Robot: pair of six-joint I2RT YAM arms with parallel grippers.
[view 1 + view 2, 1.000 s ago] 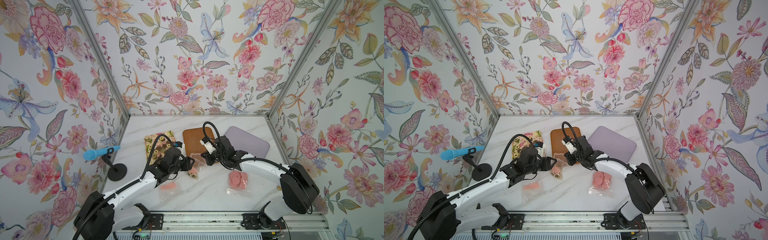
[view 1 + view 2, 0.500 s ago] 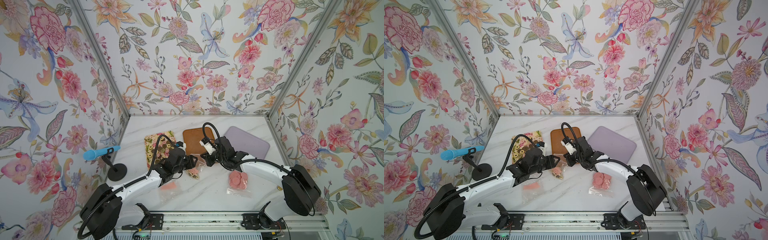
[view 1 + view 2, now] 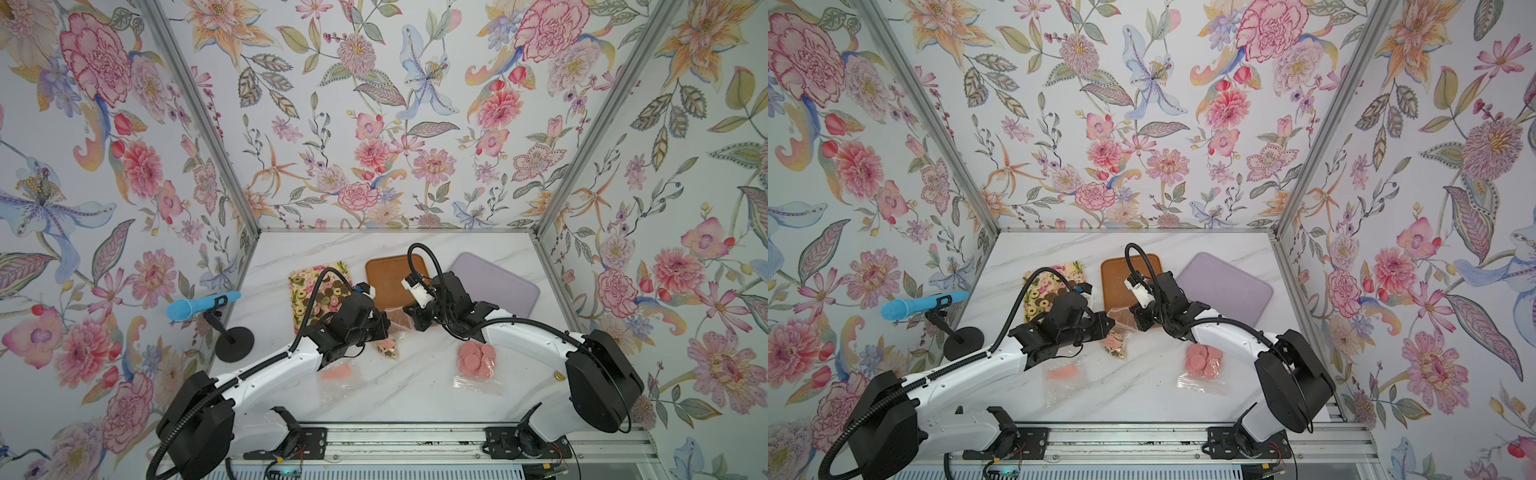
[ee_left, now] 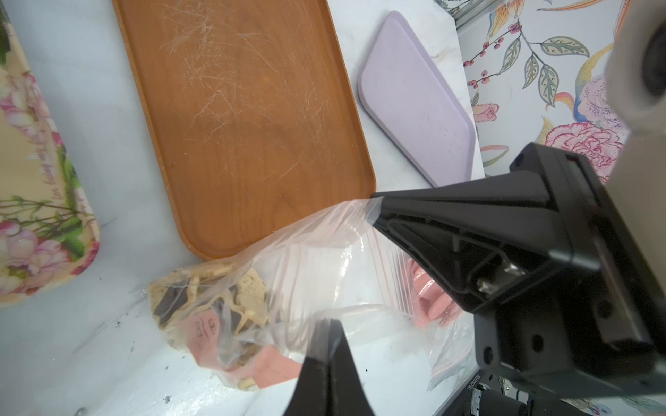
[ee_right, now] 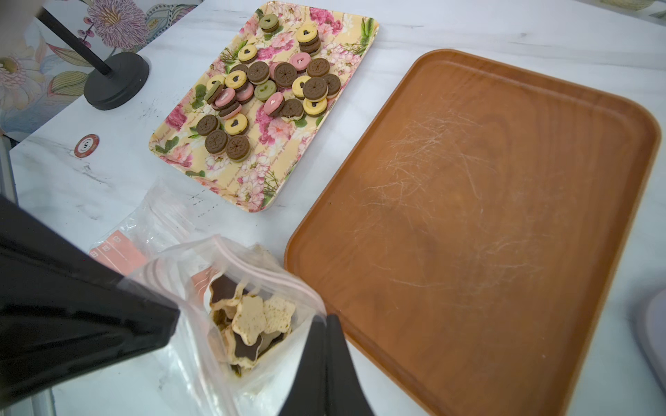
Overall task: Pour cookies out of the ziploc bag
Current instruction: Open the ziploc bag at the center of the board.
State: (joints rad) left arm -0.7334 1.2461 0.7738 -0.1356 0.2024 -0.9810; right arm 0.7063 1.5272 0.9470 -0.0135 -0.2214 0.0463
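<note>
The left gripper [image 4: 326, 322] and the right gripper [image 5: 326, 318], black tapered pincers, are clamped on the rim of the ziploc bag [image 4: 317, 259], a crinkled clear film with a pale pink zip strip. Its mouth is held open between them near the middle of the white marbled tabletop [image 3: 415, 395]. Inside sit the cookies [image 5: 252, 320] (small flat stars, speckled beige or dark-coated), and the bag lies just beside the scratched, wood-grained brown tray [image 5: 468, 216]. Toward the left edge a glossy floral tray [image 5: 353, 43] bears round sandwich cookies [image 5: 284, 74]; toward the right edge lies a smooth lilac tray [image 4: 414, 108].
</note>
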